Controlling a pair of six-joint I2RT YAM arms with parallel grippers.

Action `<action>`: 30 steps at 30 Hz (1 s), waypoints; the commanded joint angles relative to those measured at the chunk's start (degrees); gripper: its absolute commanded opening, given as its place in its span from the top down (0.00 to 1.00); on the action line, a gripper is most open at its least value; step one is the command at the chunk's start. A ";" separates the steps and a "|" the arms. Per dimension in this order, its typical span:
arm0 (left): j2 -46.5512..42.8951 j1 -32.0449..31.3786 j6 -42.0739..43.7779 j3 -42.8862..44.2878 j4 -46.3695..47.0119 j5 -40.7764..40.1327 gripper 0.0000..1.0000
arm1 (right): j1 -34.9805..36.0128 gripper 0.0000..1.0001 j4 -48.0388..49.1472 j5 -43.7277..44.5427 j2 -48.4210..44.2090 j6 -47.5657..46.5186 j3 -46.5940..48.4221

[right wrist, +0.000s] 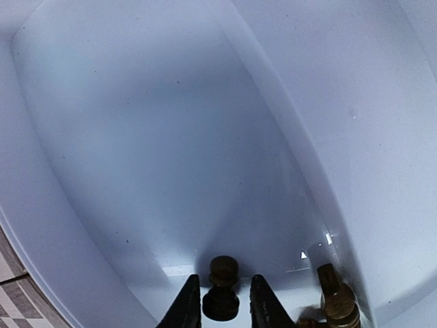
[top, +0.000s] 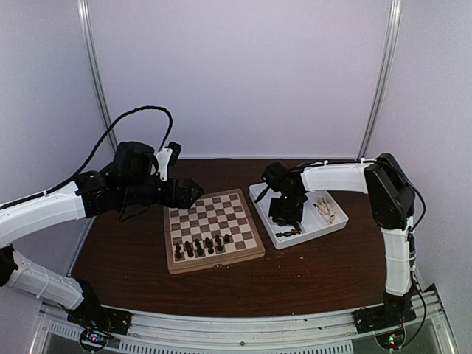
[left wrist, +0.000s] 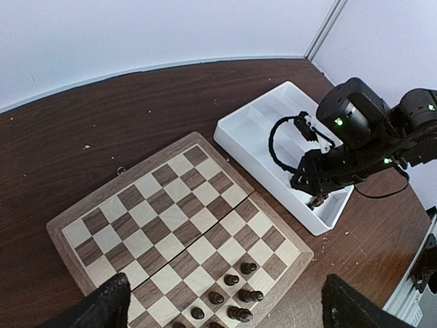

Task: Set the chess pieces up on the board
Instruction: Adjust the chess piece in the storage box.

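The board [top: 214, 214] lies mid-table, with several dark chess pieces [top: 199, 245] standing in its near rows [left wrist: 235, 297]. My right gripper [top: 286, 217] reaches down into the white tray [top: 310, 237]. In the right wrist view its fingers [right wrist: 188, 301] stand narrowly apart on either side of an upright dark pawn [right wrist: 222, 294], and a slim gap shows beside the piece. More dark pieces [right wrist: 336, 297] lie just to the right. My left gripper [top: 193, 193] hovers wide open above the board's far left corner, holding nothing [left wrist: 225, 314].
The tray [left wrist: 252, 133] has long compartments; pale pieces [top: 324, 210] lie in its right one and dark pieces [top: 287, 232] at its near end. White walls enclose the dark wooden table [top: 133, 258].
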 commanded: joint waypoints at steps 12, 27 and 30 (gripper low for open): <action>0.35 0.35 0.94 0.37 2.11 1.10 0.02 | -0.48 0.86 4.50 -1.51 -3.66 -4.42 -4.80; 8.56 1.23 -1.43 6.29 -0.35 11.18 0.03 | -0.72 0.81 12.41 0.36 -10.05 -21.74 -10.77; 12.27 2.25 -2.52 9.65 -1.49 15.31 0.03 | -0.66 0.81 15.34 0.63 -11.60 -25.86 -13.53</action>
